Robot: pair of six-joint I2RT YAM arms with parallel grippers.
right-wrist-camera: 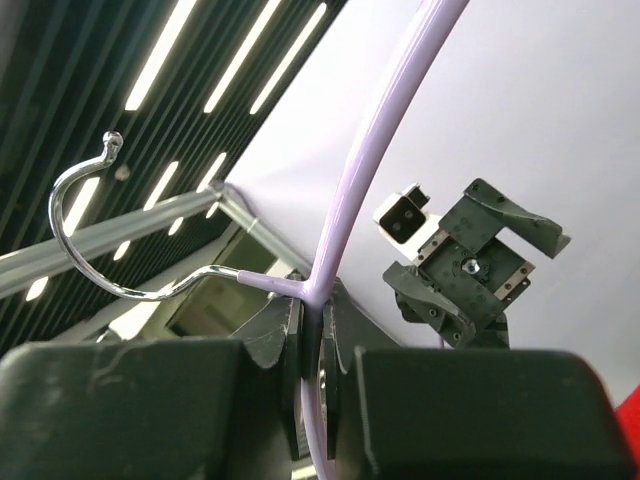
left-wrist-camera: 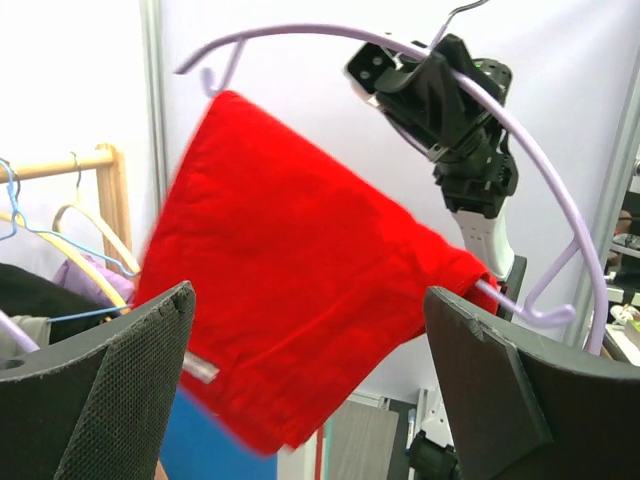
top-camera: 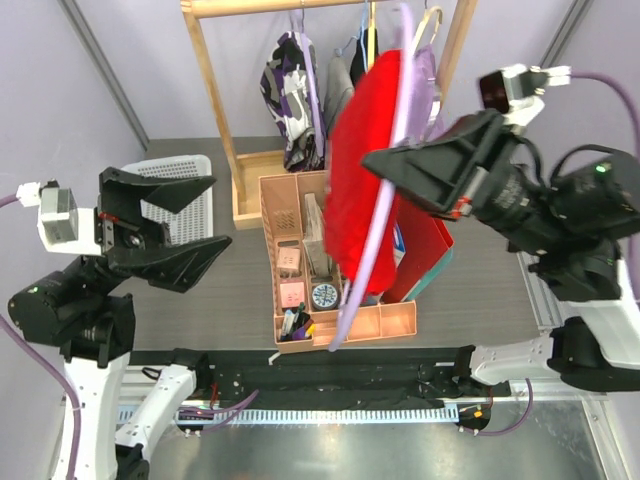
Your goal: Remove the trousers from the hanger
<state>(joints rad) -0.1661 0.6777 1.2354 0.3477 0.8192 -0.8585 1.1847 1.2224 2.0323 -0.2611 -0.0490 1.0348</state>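
lower hem of trousers [left-wrist-camera: 290, 300] blurred, hanger [right-wrist-camera: 350, 195] bar hidden inside the fabric, peach organizer [top-camera: 268, 240] partly behind the trousers

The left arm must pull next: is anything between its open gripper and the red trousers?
Nothing visible: from the left gripper, the trousers hang straight ahead in open air on the hanger.

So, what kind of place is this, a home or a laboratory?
Most likely a robotics laboratory or test cell, not a home: bare partition walls, long ceiling strip lights, and a small wooden clothes rack set on a work table as a prop.
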